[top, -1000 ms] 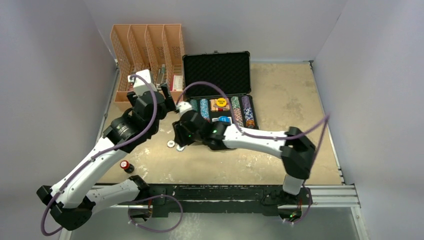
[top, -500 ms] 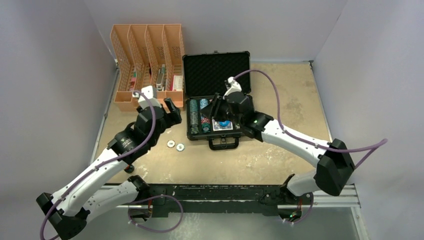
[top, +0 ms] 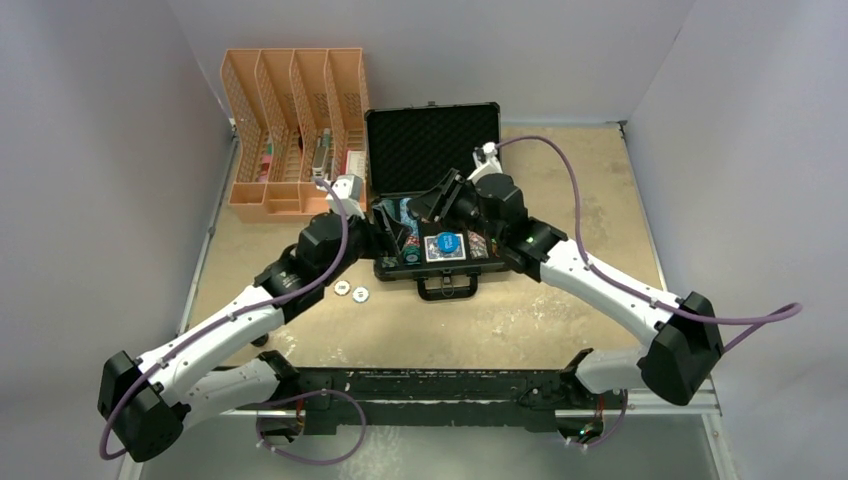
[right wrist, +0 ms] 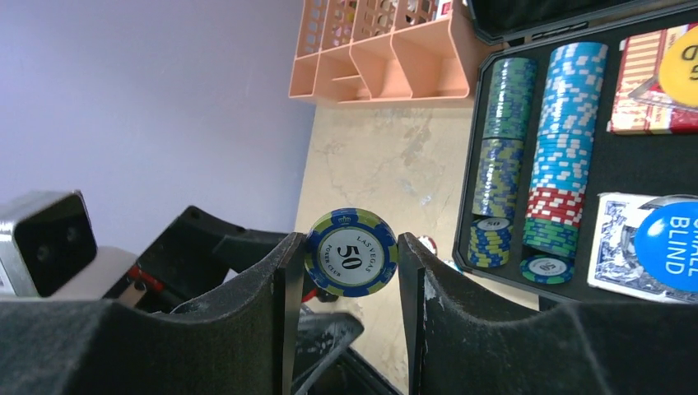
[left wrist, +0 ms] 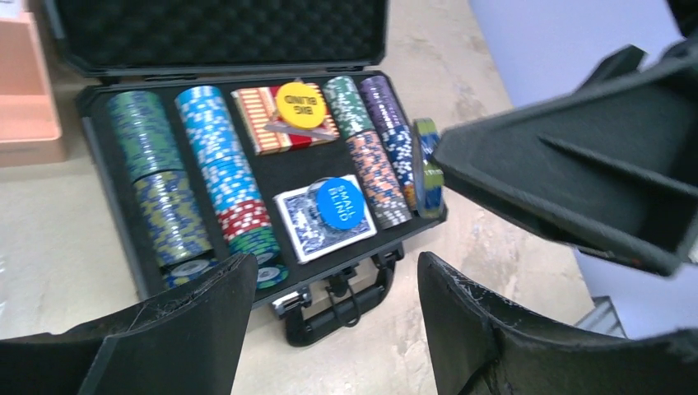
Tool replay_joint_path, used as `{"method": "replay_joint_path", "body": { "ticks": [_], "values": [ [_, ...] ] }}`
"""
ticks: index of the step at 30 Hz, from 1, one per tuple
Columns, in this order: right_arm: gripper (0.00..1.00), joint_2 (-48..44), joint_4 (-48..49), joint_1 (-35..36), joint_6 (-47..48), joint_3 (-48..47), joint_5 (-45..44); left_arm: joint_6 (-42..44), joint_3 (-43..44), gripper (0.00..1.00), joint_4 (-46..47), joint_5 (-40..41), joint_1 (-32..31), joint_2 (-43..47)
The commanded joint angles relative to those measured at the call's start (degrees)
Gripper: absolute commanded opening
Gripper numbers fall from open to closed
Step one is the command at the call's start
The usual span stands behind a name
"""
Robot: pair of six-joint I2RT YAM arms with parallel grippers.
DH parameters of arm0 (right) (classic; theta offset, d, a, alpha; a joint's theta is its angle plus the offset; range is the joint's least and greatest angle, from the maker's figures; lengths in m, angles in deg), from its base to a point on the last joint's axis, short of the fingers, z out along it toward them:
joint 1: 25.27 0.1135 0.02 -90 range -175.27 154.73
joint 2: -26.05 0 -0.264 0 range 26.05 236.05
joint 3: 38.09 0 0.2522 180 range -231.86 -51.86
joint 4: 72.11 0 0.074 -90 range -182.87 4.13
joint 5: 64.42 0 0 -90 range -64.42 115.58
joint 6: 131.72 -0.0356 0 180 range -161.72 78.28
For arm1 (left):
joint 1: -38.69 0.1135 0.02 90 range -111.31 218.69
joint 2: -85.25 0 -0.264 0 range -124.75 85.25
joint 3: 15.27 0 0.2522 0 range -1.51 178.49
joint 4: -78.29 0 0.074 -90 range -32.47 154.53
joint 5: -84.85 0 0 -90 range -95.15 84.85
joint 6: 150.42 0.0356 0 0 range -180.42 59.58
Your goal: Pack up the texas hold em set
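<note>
Right gripper (right wrist: 346, 243) pinches a blue 50 chip (right wrist: 351, 252) upright over the open case (left wrist: 214, 33). Left gripper (left wrist: 333, 271) is spread wide, empty, at the case's left side.

The top camera sits above and behind my bases, well back, looking down on the whole table (top: 590, 190). My left wrist camera faces the far side, close over the open case (left wrist: 214, 33) from its near side. My right wrist camera looks down nearer still, and both show the left chip rows (right wrist: 568, 123).
</note>
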Motion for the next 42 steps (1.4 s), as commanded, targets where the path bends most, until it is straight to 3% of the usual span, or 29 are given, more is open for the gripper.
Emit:
{"method": "replay_joint_path", "body": {
  "ticks": [1,5,11,16,21,33,36,38,42],
  "values": [
    [0.46,0.05,2.25,-2.50,-1.46,-2.61,2.33,-0.10,-2.66,0.70,14.87,-4.91,-0.09,1.88],
    [0.46,0.46,3.17,-4.06,-0.70,-2.67,3.27,0.17,-4.48,0.70,19.33,-3.33,-0.07,1.84],
    [0.46,0.94,5.30,-4.20,-0.78,-1.92,2.74,3.22,-1.37,0.67,22.08,-4.39,-0.02,-5.09],
    [0.46,2.24,6.10,-4.26,-1.54,-1.88,3.63,0.91,-3.13,0.64,30.18,-6.48,-0.05,-6.13],
    [0.46,3.05,6.83,-4.26,-2.10,-1.48,4.90,-1.26,-4.87,0.60,35.71,-3.05,-0.06,-6.20],
    [0.46,3.60,10.11,-4.53,-4.99,0.81,10.41,-1.67,-3.86,0.22,35.96,1.82,0.00,-8.95],
    [0.46,2.78,10.30,-4.57,-4.95,1.61,10.73,-1.04,-4.49,0.02,37.32,2.20,-0.02,-8.63],
    [0.51,1.98,10.63,-5.07,-2.89,1.93,11.02,-0.28,-4.63,0.00,37.59,1.46,0.03,-8.37],
    [0.74,1.11,10.76,-9.50,10.53,-0.68,19.27,3.84,-2.32,0.00,32.39,-0.84,0.13,-7.20]
  ]
}}
